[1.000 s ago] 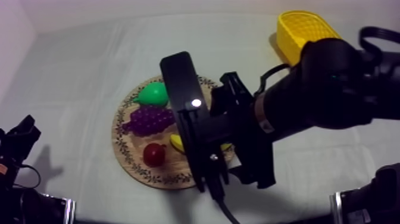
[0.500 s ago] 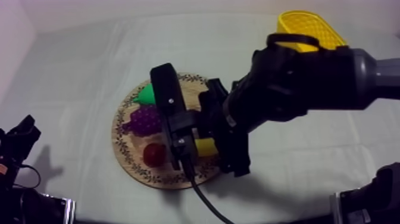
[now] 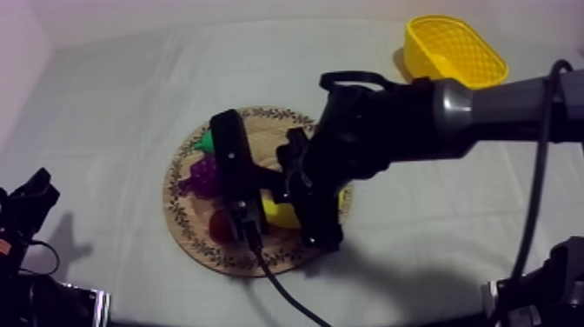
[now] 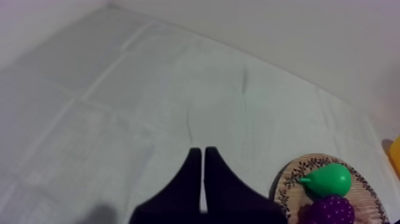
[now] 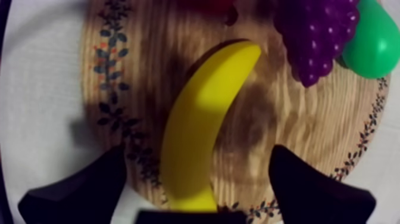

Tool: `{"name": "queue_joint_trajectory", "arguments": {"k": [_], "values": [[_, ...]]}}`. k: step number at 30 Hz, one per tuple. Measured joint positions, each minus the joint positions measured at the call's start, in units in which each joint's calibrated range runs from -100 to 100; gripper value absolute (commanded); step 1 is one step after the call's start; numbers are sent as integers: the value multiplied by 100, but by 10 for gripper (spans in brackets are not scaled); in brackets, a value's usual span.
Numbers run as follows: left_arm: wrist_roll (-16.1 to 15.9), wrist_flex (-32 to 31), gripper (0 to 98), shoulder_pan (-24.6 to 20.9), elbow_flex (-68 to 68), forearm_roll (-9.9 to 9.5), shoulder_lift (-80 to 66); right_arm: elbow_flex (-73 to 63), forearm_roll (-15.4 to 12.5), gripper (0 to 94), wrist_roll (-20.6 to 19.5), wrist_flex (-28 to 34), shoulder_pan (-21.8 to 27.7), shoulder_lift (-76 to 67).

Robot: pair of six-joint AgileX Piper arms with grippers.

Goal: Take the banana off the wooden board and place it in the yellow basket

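Right gripper (image 5: 197,154) sat low over the wooden board (image 5: 149,71), jaws spread wide, nothing clamped. One black finger (image 5: 83,190) stood on each side of the banana (image 5: 199,131), with a gap visible between each finger and the fruit. The banana lay flat on the board between them, its far tip pointing toward the grapes (image 5: 318,30). Pear (image 5: 369,42) was touching the grapes on their outer side, near the board's patterned rim. From the top view, taking the board's centre as the dial: banana at about 5 o'clock, mostly covered by the right arm; small red fruit (image 3: 222,228) at about 7 o'clock; grapes at 9; pear at 10, largely hidden behind the arm. The right arm came in from about 3 o'clock. Left gripper (image 4: 201,154) had its jaws pressed together in a narrow wedge, holding nothing, over bare cloth (image 3: 113,113); it was parked at about 8 o'clock from the board, well apart from it, at the top view's left edge. Yellow basket (image 3: 424,59) stood at the far side at about 1 o'clock from the board, well apart, and held no fruit that I could see.
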Motion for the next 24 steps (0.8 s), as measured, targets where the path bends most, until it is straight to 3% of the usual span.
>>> {"name": "queue_joint_trajectory", "arguments": {"k": [12, 24], "values": [[0, 0, 1, 0, 0, 0, 0, -273, -45, 643, 99, -242, 149, 579], [0, 0, 1, 0, 0, 0, 0, -72, 20, 376, 61, -568, 154, 593]]}}
